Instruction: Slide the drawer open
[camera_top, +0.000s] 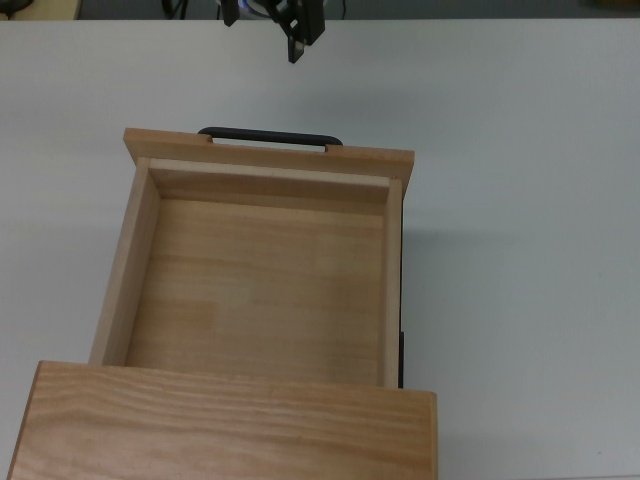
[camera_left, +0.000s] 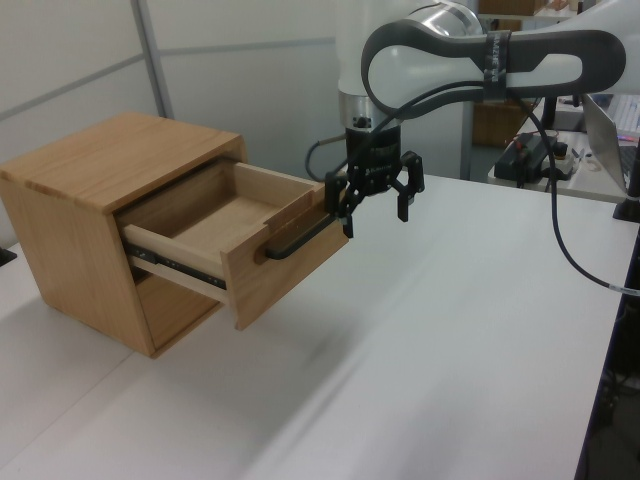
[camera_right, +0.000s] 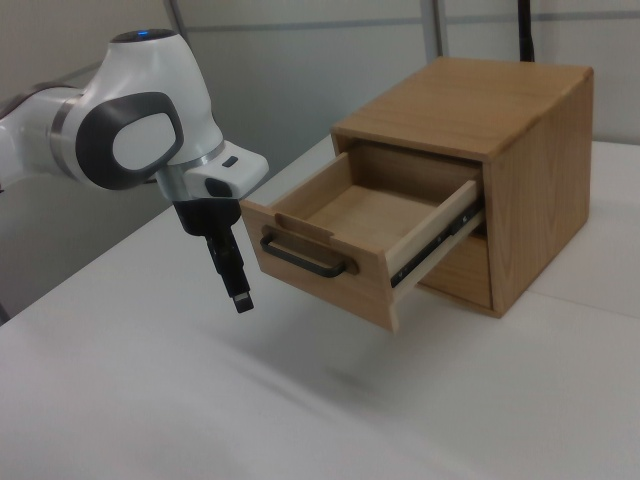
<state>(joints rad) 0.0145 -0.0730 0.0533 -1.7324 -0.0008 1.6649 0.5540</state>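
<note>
Hovering gripper (camera_left: 376, 197) with jaws spread wide, holding nothing, near the pulled-out drawer (camera_left: 262, 243)

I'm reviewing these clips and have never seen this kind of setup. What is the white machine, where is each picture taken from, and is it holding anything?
The white machine is a robot arm; its gripper is the black two-fingered claw at the tip. One picture looks straight down from above, the other two look from opposite sides of the white table. On the table stands a wooden cabinet with its drawer pulled well out and empty inside. The black bar is the drawer's handle. The gripper is open, holds nothing, and hangs in the air just off the handle, not touching it.
</note>
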